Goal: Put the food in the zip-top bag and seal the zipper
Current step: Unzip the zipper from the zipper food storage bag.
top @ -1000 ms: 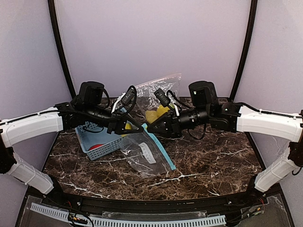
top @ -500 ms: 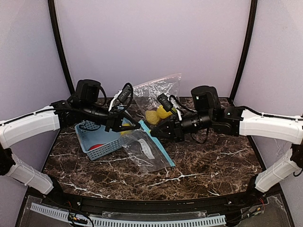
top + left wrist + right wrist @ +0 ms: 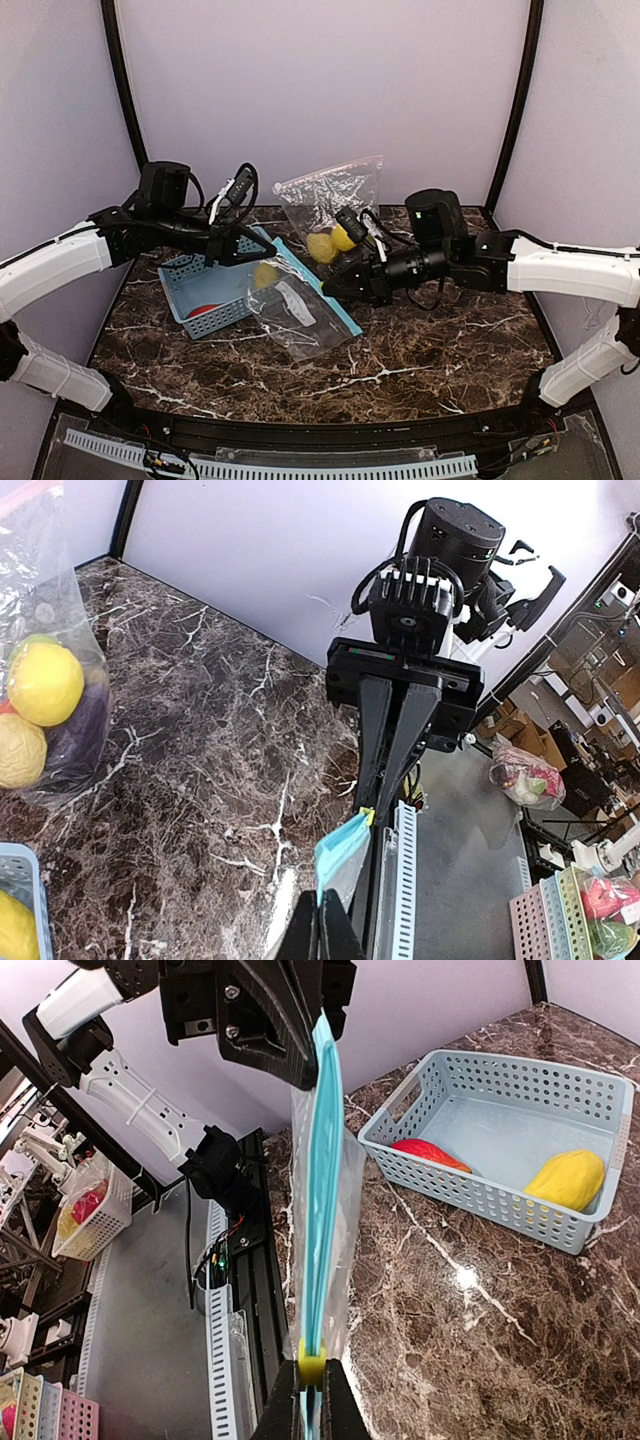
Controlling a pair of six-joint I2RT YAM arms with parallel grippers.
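The clear zip-top bag (image 3: 298,318) hangs stretched between my two grippers by its light-blue zipper strip (image 3: 303,275). My left gripper (image 3: 260,243) is shut on one end of the strip (image 3: 343,858). My right gripper (image 3: 333,289) is shut on the yellow slider (image 3: 311,1364) partway along the strip. This bag looks empty. A yellow lemon (image 3: 565,1180) and a red piece (image 3: 430,1153) lie in the light-blue basket (image 3: 190,275). More food, yellow lemons (image 3: 322,246) and a purple eggplant (image 3: 78,730), sits in a second clear bag (image 3: 335,190) at the back.
The basket (image 3: 480,1195) stands on the marble table at the left, just behind the stretched bag. The second bag stands upright at the back centre, close behind my right forearm. The table's front edge carries a white slotted rail (image 3: 270,465).
My left gripper has drawn back and to the left, my right gripper has moved right and nearer. The zipper strip now spans a longer stretch between them.
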